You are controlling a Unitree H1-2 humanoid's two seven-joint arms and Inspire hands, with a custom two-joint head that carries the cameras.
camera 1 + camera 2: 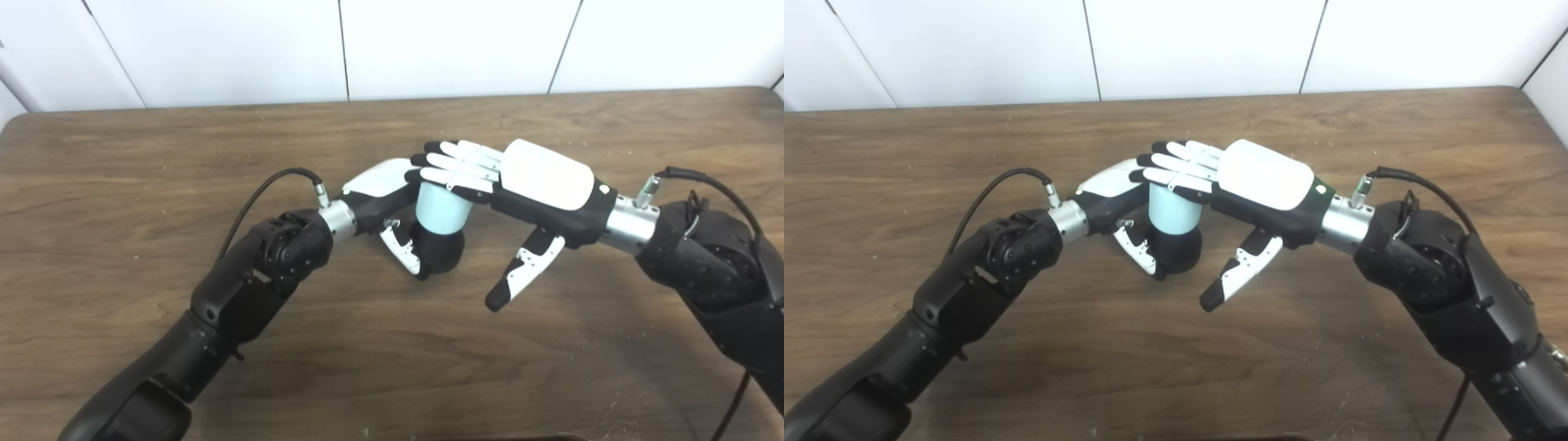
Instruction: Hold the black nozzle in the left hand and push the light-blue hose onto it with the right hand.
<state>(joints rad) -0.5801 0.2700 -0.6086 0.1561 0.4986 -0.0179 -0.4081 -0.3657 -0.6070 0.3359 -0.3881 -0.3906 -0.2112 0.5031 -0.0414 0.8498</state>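
Note:
At the table's middle stands the black nozzle (441, 252), rounded and dark. The light-blue hose (442, 211), a short pale cylinder, sits upright on top of it. My left hand (378, 188) is shut on the black nozzle from the left, its thumb across the front and its fingers hidden behind. My right hand (528, 182) reaches in from the right, open and flat. Its straight fingers (1176, 168) lie over the hose's top end, and its thumb hangs down free to the right of the nozzle.
The wooden table (184, 153) runs to a white panelled wall (429, 43) at the back. A black cable (263, 190) loops from the left wrist, and another cable (704, 180) rises at the right wrist.

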